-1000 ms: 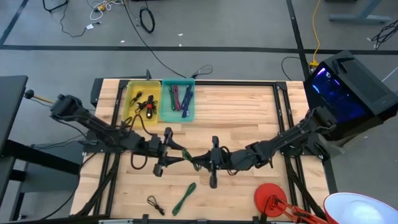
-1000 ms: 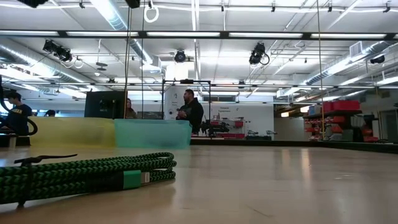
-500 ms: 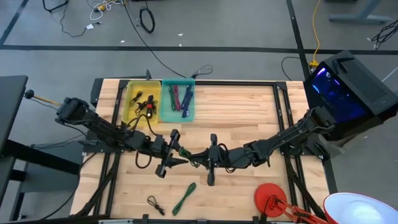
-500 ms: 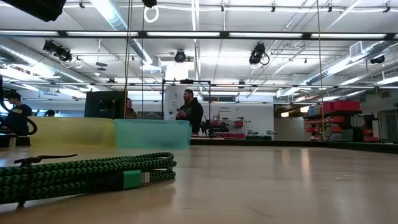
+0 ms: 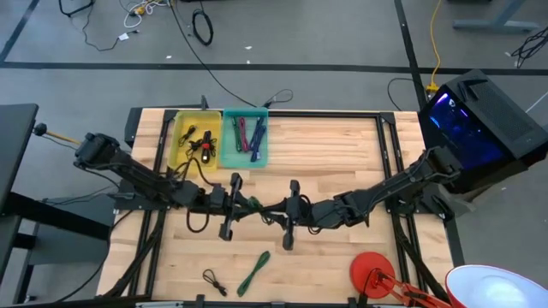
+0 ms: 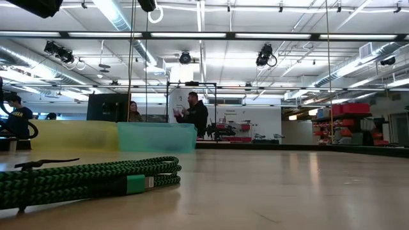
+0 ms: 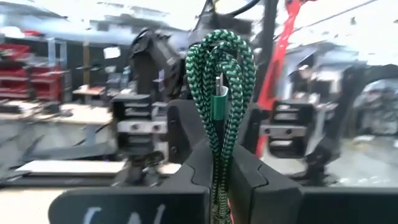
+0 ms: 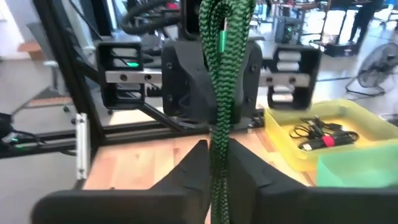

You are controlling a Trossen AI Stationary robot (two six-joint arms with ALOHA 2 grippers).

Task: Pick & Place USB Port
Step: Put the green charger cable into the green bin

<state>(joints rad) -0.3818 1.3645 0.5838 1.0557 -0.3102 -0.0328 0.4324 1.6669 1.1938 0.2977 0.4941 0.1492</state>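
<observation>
A bundled green braided cable [image 5: 259, 208] hangs above the middle of the table between my two grippers. My left gripper [image 5: 244, 205] comes from the table's left and is shut on it. My right gripper [image 5: 276, 211] faces it from the table's right and is also closed on the bundle. In the left wrist view the bundle's looped end [image 7: 219, 56] and a green plug [image 7: 219, 102] stick out past my left gripper [image 7: 217, 158]. A second green cable [image 5: 253, 272] lies flat on the table near the front edge, also seen in the low view [image 6: 89, 179]. My left gripper pinches several strands of the bundle [image 7: 216, 177] between its two fingers, coming level from the table's left. The looped end reaches out beyond the fingertips, and the cable is clear of the table. My right gripper has the bundle's strands [image 8: 217, 152] between its two fingers, coming level from the table's right. The cable runs on past the fingertips toward my left gripper and is clear of the table.
A yellow bin [image 5: 195, 141] with black cables and a teal bin [image 5: 244, 139] with coloured cables stand at the far left. A small black cable [image 5: 212, 281] lies near the front edge. A red round object [image 5: 372, 274] sits at the front right.
My left gripper has moved a little toward my right gripper and shut on the green cable bundle that the right gripper holds. The bundle has stayed lifted clear between them.
</observation>
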